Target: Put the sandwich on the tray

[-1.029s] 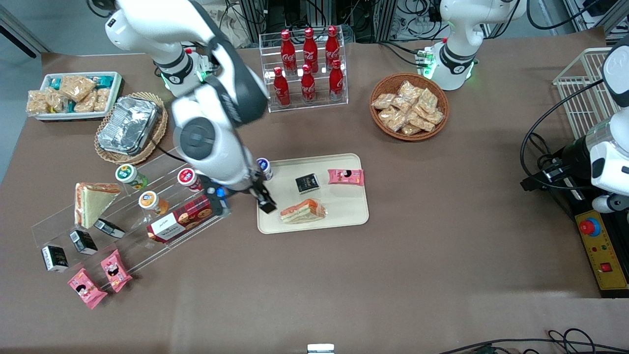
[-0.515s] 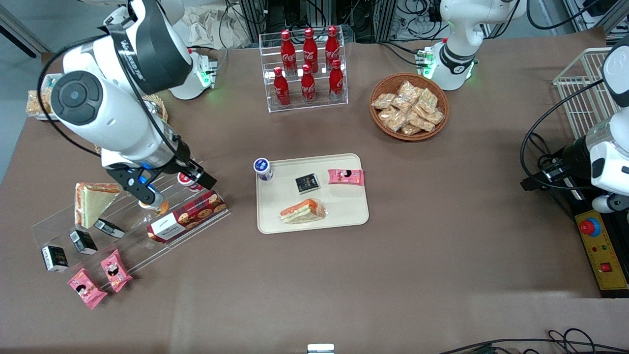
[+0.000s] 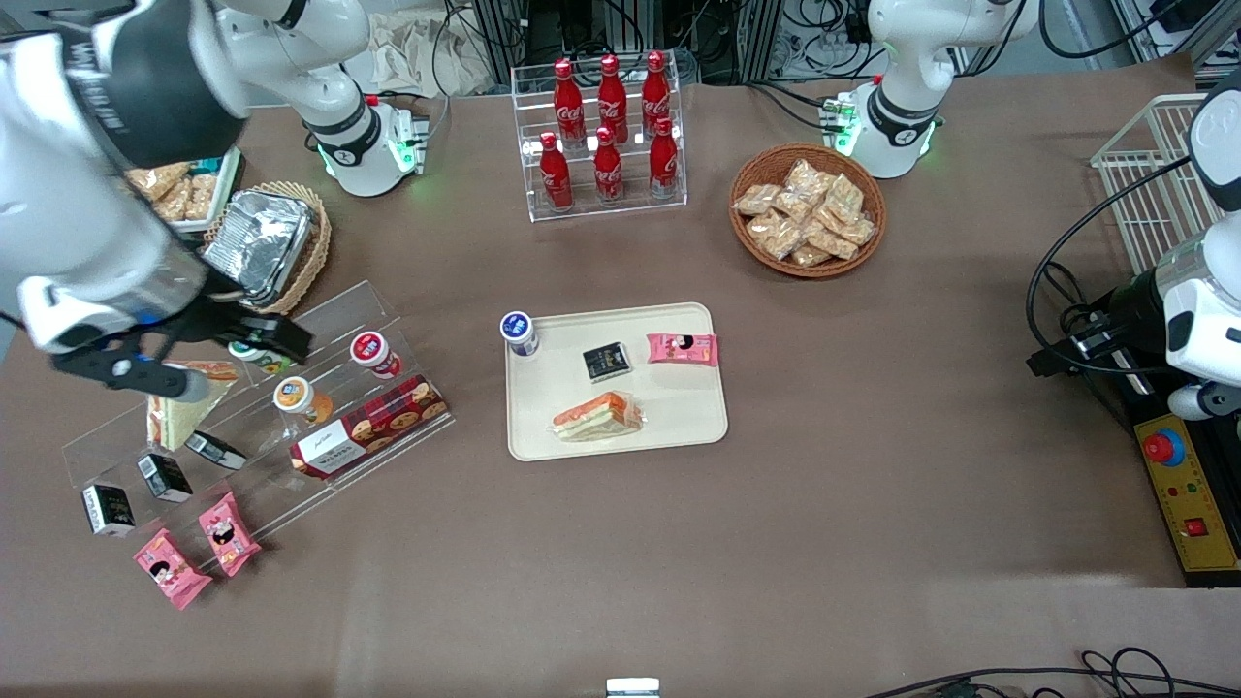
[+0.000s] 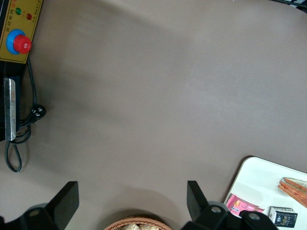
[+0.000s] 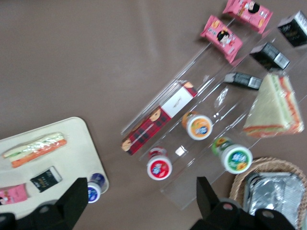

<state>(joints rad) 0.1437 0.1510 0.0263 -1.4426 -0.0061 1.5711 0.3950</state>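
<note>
At left of the front view, we see the gripper (image 3: 199,354) withdrawn from the tray (image 3: 679,427), jaws spread and empty; the sandwich (image 3: 598,416) lies delivered there.

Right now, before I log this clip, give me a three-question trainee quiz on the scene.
1. True or false: a sandwich lies on the tray.
2. The hand is: A) over the tray, B) above the clear display stand by the second sandwich, C) at the cola rack.
3. Fill in: the hand's fingers are ___.

Key: 1 true; 2 B; 3 open, holding nothing.
</note>
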